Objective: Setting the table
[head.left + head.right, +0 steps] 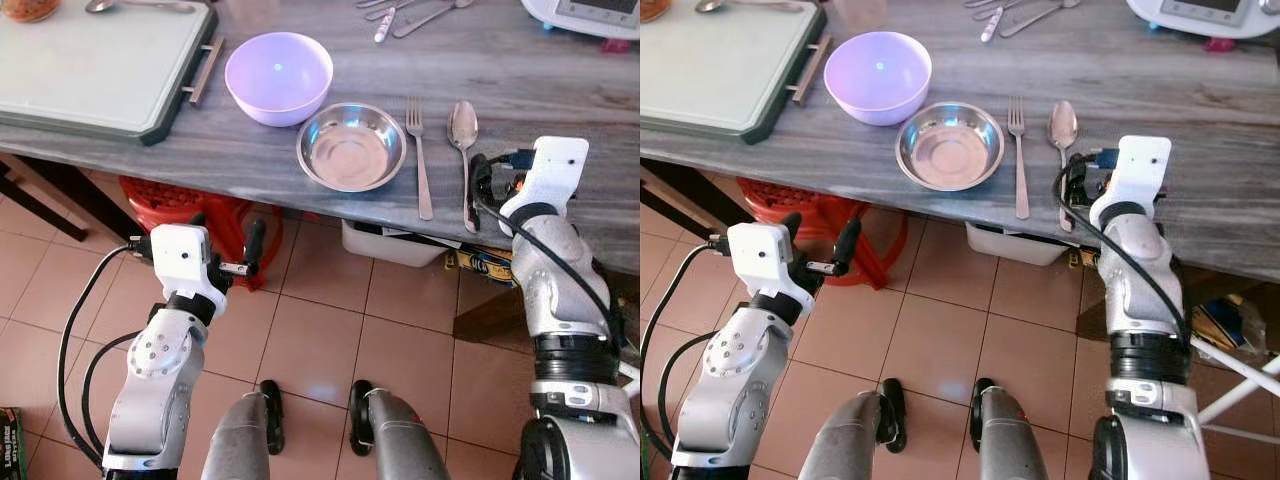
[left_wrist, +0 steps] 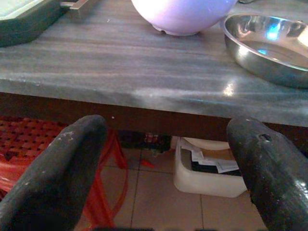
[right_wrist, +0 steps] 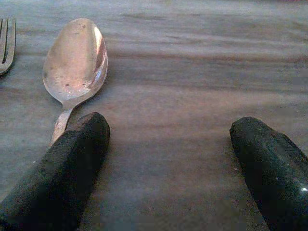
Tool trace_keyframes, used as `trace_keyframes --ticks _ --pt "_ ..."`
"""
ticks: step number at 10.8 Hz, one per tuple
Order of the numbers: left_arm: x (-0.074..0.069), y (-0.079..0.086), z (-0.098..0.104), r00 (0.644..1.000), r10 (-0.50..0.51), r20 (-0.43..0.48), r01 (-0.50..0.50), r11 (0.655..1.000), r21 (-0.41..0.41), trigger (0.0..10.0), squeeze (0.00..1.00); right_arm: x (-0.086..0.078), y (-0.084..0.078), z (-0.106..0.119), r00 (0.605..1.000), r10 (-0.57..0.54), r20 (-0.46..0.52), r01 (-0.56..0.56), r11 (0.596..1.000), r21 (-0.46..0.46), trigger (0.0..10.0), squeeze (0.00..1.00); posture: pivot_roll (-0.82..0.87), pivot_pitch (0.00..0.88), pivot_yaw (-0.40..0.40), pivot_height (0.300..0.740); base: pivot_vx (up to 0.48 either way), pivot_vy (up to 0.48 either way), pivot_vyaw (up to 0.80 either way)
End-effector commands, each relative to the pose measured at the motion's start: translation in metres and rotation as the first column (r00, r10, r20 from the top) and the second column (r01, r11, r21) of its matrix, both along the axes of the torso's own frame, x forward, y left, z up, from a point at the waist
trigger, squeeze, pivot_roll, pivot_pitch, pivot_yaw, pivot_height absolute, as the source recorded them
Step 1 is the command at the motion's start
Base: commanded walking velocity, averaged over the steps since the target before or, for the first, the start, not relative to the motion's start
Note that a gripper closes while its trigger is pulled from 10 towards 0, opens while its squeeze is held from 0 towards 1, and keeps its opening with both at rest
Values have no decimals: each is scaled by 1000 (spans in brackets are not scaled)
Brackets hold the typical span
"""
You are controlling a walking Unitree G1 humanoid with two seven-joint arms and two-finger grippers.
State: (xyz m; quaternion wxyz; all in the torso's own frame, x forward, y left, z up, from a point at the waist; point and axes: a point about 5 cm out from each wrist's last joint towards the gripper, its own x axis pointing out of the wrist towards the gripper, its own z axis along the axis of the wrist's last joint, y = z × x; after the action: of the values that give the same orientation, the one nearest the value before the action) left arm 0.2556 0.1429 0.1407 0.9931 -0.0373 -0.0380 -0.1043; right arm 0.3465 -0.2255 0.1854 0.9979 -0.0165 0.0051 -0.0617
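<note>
**Steel place setting laid out at the table's near edge, both claws spread and empty**

Farthest left on the grey wood-grain table [image 1: 560,110] lies a pale green tray [image 1: 90,70] with a dark rim and a bar handle. Below the table edge, the left gripper [image 1: 222,240] hangs over the tiled floor in front of a red plastic stool [image 1: 160,200], its two black fingers [image 2: 53,178] spread wide and gripping nothing.

Next along comes a lilac bowl [image 1: 278,77], with a shallow steel dish [image 1: 351,146] just beside it and nearer the edge. Right of the dish lie a fork [image 1: 419,150] and then a spoon [image 1: 463,150], side by side, handles toward the robot. More cutlery [image 1: 410,14] sits at the far edge, and a white appliance [image 1: 585,15] at the far right corner.

The right gripper [image 3: 168,163] rests low over the tabletop, fingers parted and empty, one fingertip just beside the spoon's handle, the other well to the right over bare wood.

The spoon is likely light, stiff and slick, and it lies flat on the wood, so there is little for a finger to get under. The narrow neck below the bowl, or the handle end nearest the edge, looks the best place to pinch it across its width. It may skid or rotate if only one finger touches it first.
</note>
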Motion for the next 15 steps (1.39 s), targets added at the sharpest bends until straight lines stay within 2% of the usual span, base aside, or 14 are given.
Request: trace_keyframes --ticks 1,7,15 --pt "-4 1 -1 1000 -1 -8 1 1000 6 10000 0 0 2 -12 998 21 -61 -19 1000 24 10000 0 -2 328 41 740 0 0 0" --pt "-2 -1 -1 1000 1 -11 -1 1000 -2 10000 0 2 21 -11 988 123 -91 -113 988 107 10000 0 -8 322 31 740 0 0 0" --pt "-2 -2 -1 1000 2 -8 -2 1000 -5 10000 0 6 34 -10 976 191 -103 -178 976 124 10000 0 -8 319 27 740 0 0 0"
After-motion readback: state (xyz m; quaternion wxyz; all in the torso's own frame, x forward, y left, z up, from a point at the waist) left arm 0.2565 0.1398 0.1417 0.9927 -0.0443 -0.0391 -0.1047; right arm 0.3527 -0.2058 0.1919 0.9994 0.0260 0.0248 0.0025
